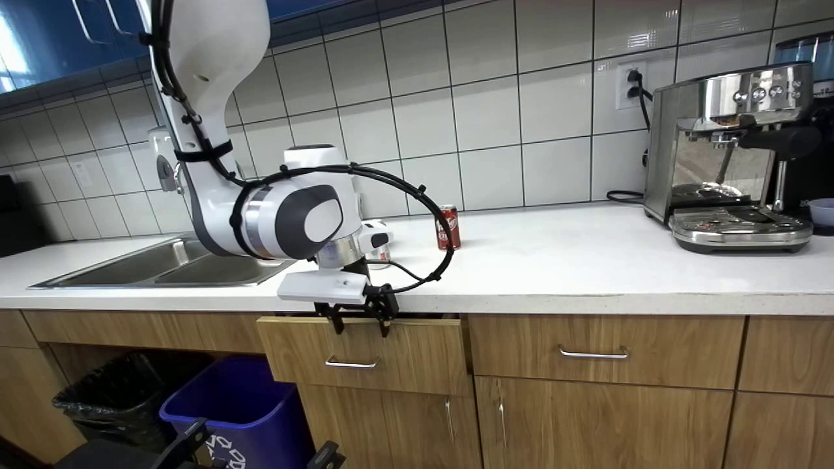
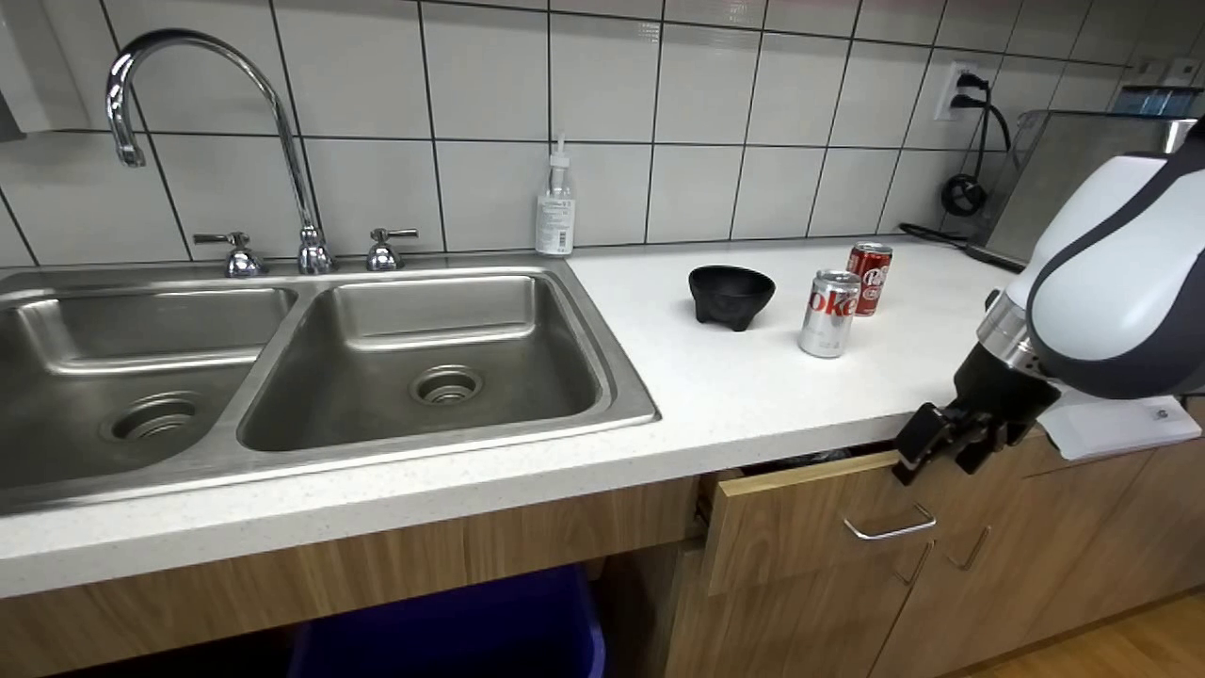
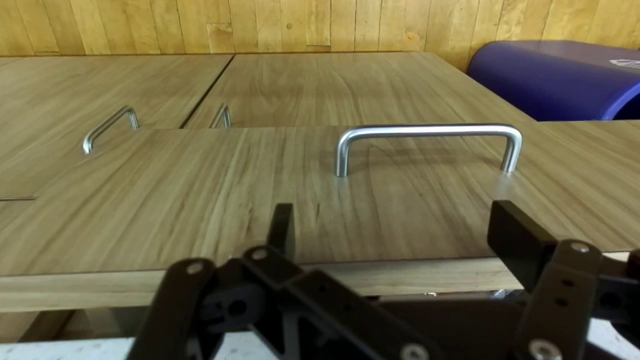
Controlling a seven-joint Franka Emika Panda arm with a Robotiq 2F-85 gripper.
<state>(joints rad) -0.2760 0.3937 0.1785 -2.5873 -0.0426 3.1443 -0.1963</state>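
"Where's the drawer [image 1: 407, 354]?"
"Ajar, beneath the counter's near edge [image 1: 586, 304]."
"And the gripper [image 3: 392, 214]?"
"Spread wide, empty, just beside the drawer; careless pressure toward the far side could push it closed."

Gripper [image 1: 360, 329]: black
Drawer [image 1: 420, 355]: brown wood grain
Handle [image 3: 429, 131]: silver
Arm [image 1: 221, 52]: white, dark-grey panels
Coke can [image 2: 828, 325]: silver, red letters
Other can [image 2: 872, 271]: red, white letters
Bowl [image 2: 731, 297]: black
Counter [image 1: 586, 260]: white, speckled
Tiles [image 1: 485, 114]: white, dark grid lines
Bin [image 1: 280, 426]: blue-violet, white symbol
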